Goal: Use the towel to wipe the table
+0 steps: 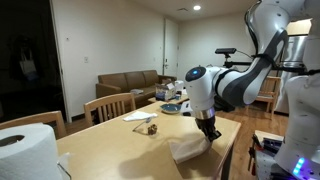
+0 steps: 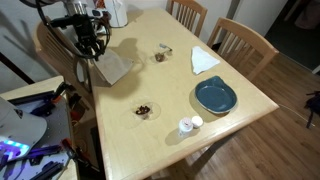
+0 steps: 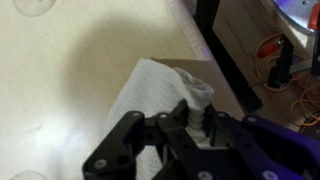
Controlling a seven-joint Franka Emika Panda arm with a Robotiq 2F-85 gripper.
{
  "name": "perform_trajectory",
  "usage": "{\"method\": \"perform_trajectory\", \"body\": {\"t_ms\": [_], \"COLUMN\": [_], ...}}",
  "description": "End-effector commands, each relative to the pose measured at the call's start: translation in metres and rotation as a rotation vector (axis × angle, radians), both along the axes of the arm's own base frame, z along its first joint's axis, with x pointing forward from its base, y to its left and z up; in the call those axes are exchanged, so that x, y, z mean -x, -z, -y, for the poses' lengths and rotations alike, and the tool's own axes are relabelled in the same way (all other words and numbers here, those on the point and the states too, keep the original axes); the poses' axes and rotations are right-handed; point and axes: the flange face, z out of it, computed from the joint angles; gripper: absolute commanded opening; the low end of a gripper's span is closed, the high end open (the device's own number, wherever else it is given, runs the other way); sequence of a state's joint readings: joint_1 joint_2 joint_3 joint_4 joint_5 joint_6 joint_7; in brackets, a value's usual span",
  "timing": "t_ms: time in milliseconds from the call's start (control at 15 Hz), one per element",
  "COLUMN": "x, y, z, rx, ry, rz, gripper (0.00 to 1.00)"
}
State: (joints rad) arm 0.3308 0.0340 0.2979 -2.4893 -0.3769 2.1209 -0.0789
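A beige towel (image 2: 113, 68) lies on the light wooden table (image 2: 170, 90) near its edge; it also shows in an exterior view (image 1: 190, 149) and in the wrist view (image 3: 150, 95). My gripper (image 3: 188, 118) is shut on a bunched fold of the towel, holding it up above the table. In both exterior views the gripper (image 1: 208, 128) (image 2: 92, 45) stands over the towel's edge.
A blue plate (image 2: 214, 96), a white napkin (image 2: 204, 61), a small white bottle (image 2: 186, 125), a small dish with dark bits (image 2: 145, 110) and a small object (image 2: 163, 53) lie on the table. A paper roll (image 1: 25, 152) stands close by. Chairs (image 2: 240, 40) ring the table.
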Motion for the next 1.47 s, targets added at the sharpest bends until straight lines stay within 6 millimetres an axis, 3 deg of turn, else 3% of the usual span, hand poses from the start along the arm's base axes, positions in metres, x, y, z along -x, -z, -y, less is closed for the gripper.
{"method": "perform_trajectory", "body": {"t_ms": [0,200,467,533,667,1067,1133,1333,1400], "x": [0.012,0.020,0.040,0.043,0.046,0.040,0.044,0.041,0.041], "y": [0.003,0.015,0.041,0.047,0.056,0.060,0.063,0.062,0.062], "z": [0.012,0.013,0.024,0.026,0.031,0.039,0.037,0.037,0.037], "rx": [-0.040,-0.042,-0.076,-0.085,-0.104,-0.165,-0.121,-0.131,-0.132], "ry": [0.021,0.017,0.072,0.071,0.087,0.101,0.099,0.104,0.104], "rz": [-0.025,-0.089,-0.323,-0.377,-0.445,-0.468,-0.457,-0.458,-0.458], "gripper": [0.05,0.05,0.09,0.39,0.45,0.84,0.65,0.84,0.84]}}
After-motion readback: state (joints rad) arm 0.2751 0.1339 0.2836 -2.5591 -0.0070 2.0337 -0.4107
